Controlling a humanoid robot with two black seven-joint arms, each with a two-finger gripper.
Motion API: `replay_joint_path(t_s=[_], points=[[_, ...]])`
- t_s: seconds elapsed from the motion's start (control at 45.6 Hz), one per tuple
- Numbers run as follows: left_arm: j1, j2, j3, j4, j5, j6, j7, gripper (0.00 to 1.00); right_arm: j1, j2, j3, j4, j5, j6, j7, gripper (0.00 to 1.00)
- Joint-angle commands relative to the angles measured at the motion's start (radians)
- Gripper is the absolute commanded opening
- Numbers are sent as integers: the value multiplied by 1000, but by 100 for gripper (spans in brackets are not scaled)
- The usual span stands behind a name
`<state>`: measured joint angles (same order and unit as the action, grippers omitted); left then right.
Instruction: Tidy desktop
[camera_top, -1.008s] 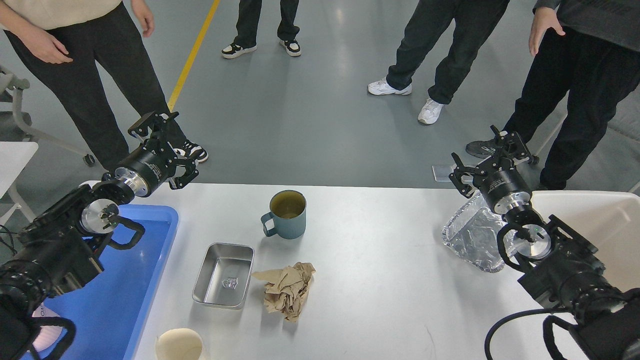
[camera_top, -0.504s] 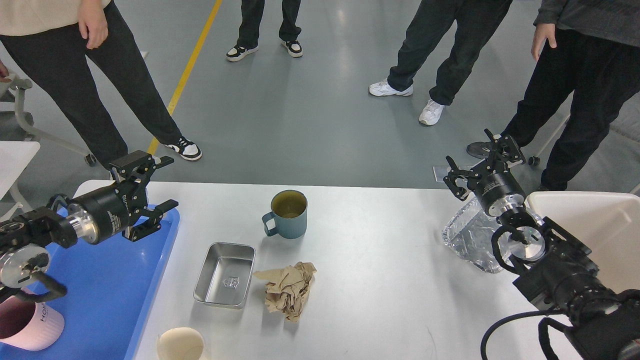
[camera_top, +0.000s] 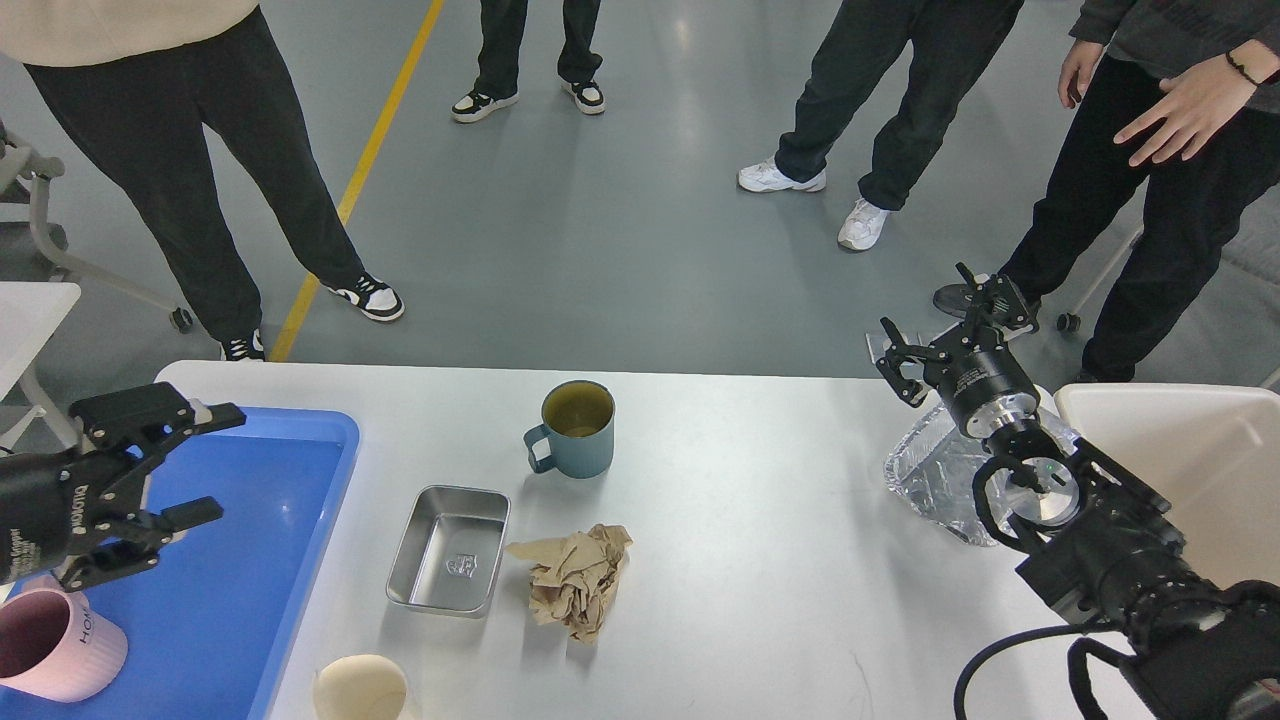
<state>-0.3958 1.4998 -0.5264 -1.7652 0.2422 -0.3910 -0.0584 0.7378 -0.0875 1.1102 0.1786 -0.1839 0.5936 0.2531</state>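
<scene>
The white desktop (camera_top: 760, 520) carries a blue-grey mug (camera_top: 571, 430) at the middle back, a shallow steel tray (camera_top: 449, 549) in front of it, and a crumpled brown paper (camera_top: 577, 580) beside the tray. A crinkled foil tray (camera_top: 935, 475) lies at the right, partly hidden by my right arm. My left gripper (camera_top: 205, 462) hangs open and empty over the blue tray (camera_top: 240, 560). My right gripper (camera_top: 950, 335) is open and empty above the desktop's far right edge, just beyond the foil tray.
A pink mug (camera_top: 55, 645) stands on the blue tray's near left. A cream cup (camera_top: 362, 690) sits at the front edge. A white bin (camera_top: 1200, 450) stands at the right. Several people stand on the floor beyond the desktop.
My left arm has pulled back and up to the left, from the desktop's far left corner to over the blue tray. The right gripper has crept slightly left.
</scene>
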Motion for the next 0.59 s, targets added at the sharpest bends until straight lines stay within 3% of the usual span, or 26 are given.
replay_joint_path(t_s=[0.0, 0.329, 0.57], points=[[-5, 111, -9, 0, -1, -104, 2, 96, 0, -1, 0, 1, 0, 0, 0, 100], [-5, 145, -4, 0, -1, -135, 3, 96, -2, 9, 0, -1, 0, 0, 0, 100], [-8, 99, -3, 1, 31, -131, 37, 96, 0, 9, -1, 1, 0, 0, 0, 100]])
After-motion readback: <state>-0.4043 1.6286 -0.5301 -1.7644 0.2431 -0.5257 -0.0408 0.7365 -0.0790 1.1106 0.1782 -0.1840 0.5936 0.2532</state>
